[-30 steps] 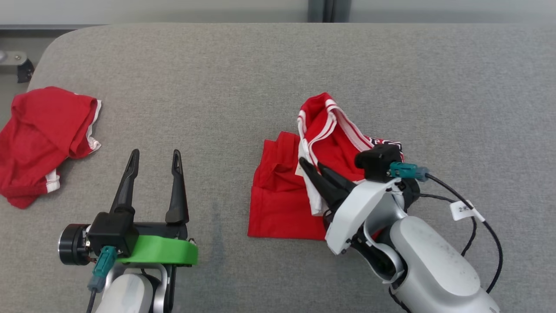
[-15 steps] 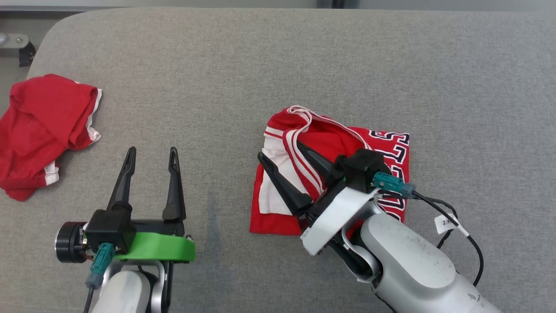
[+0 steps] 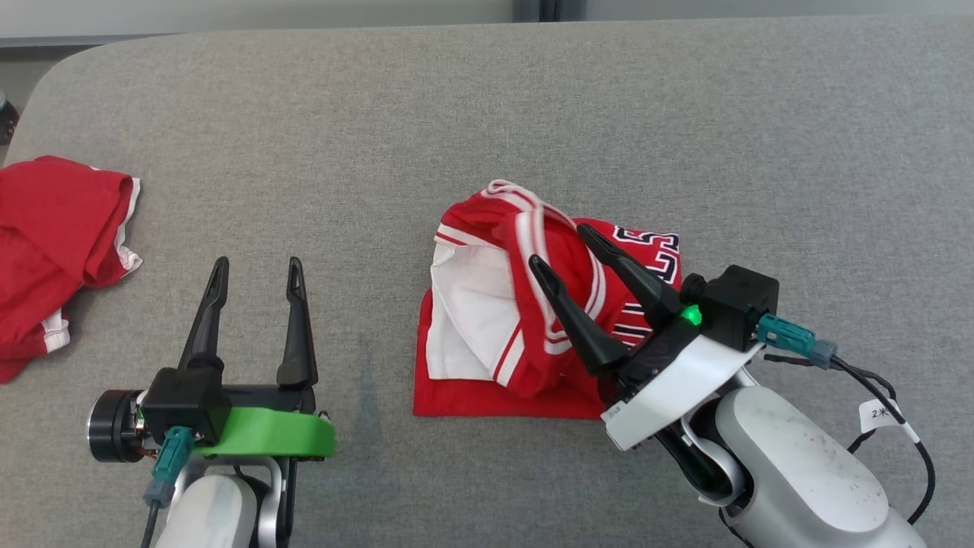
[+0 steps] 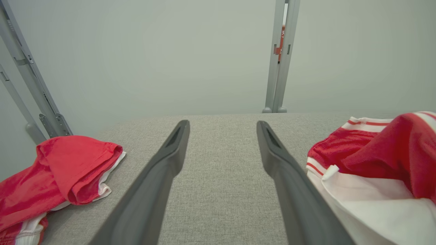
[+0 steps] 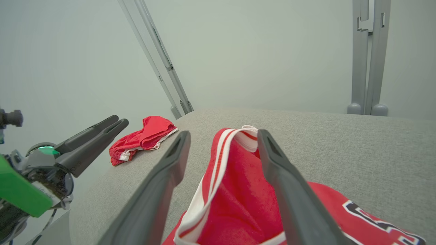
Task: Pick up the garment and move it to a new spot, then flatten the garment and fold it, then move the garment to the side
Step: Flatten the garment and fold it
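Two grippers, both with fingers spread. Right gripper is over red garment, raised red fold with white trim between its fingers; nothing pinched, contact with cloth not clear. Garment lies crumpled at middle of grey padded surface, white inner side up on left part, black-and-white lettering on right part. Left gripper at near left, above bare surface, holds nothing. Second red garment lies bunched at left edge, well apart from first.
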`<state>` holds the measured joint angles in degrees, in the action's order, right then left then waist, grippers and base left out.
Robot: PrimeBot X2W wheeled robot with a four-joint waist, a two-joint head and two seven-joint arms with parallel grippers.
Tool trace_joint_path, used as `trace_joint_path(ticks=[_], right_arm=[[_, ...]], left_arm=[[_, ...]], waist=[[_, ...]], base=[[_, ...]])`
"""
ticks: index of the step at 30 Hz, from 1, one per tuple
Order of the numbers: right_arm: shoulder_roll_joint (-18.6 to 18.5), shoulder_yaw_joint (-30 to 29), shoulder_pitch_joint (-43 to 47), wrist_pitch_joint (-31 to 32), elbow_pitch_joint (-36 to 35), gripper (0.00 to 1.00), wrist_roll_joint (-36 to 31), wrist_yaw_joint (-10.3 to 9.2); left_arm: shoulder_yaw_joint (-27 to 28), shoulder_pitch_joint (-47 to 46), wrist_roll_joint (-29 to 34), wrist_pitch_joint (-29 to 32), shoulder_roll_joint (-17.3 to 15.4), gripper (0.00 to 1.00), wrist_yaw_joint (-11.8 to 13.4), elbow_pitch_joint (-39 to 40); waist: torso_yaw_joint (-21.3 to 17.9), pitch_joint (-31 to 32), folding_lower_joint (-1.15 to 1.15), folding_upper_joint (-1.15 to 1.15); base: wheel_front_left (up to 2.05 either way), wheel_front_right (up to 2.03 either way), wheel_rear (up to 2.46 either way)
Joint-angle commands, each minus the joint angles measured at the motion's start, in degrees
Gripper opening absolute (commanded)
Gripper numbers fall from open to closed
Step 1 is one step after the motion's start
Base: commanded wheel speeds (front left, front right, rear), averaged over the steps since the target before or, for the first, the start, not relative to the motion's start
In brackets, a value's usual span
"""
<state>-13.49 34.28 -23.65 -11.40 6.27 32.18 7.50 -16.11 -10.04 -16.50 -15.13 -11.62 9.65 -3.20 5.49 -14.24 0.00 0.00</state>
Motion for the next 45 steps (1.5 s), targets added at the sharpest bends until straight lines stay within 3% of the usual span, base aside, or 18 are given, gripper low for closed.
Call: trace_joint_path(ticks=[1, 7, 18, 22, 30, 45], right_arm=[[-0.2, -0.5, 0.9, 0.5, -0.4, 1.0, -0.3, -0.03], [0.1, -4.8, 3.5, -0.5, -2.3, 1.0, -2.3, -0.03], [-0.9, -25.4, 15.3, -1.0, -7.2, 1.0, -8.4, -0.03], [-1.3, -30.1, 19.6, -0.6, -7.8, 1.0, -10.1, -0.03], [-0.5, -33.0, 24.9, 0.2, -8.9, 1.0, -11.2, -0.03], [-0.5, -33.5, 26.0, 1.6, -9.6, 1.0, -11.3, -0.03]], left_arm=[[0.2, -0.1, 0.5, 0.0, -0.4, 1.0, -0.1, 0.1], [0.5, 0.4, 0.5, 0.0, -0.6, 1.0, -0.1, 0.0], [1.0, 2.8, 0.7, 0.8, -2.1, 1.0, 1.0, 1.0], [0.9, 3.8, 0.7, 1.1, -2.6, 1.0, 1.4, 1.4], [0.6, 6.2, 0.2, 2.0, -3.3, 1.0, 1.8, 1.6], [0.1, 7.3, -0.4, 2.3, -3.6, 1.0, 2.3, 2.1]], waist=[[-0.1, 0.0, 0.0, 0.0], [-0.5, 0.8, 0.0, 0.0], [-3.2, 3.3, 0.0, 0.0], [-3.9, 4.3, 0.0, 0.0], [-4.4, 6.3, 0.0, 0.0], [-4.2, 7.1, 0.0, 0.0]], base=[[0.0, 0.0, 0.0], [0.0, 0.0, 0.0], [0.0, 0.0, 0.0], [0.0, 0.0, 0.0], [0.0, 0.0, 0.0], [0.0, 0.0, 0.0]])
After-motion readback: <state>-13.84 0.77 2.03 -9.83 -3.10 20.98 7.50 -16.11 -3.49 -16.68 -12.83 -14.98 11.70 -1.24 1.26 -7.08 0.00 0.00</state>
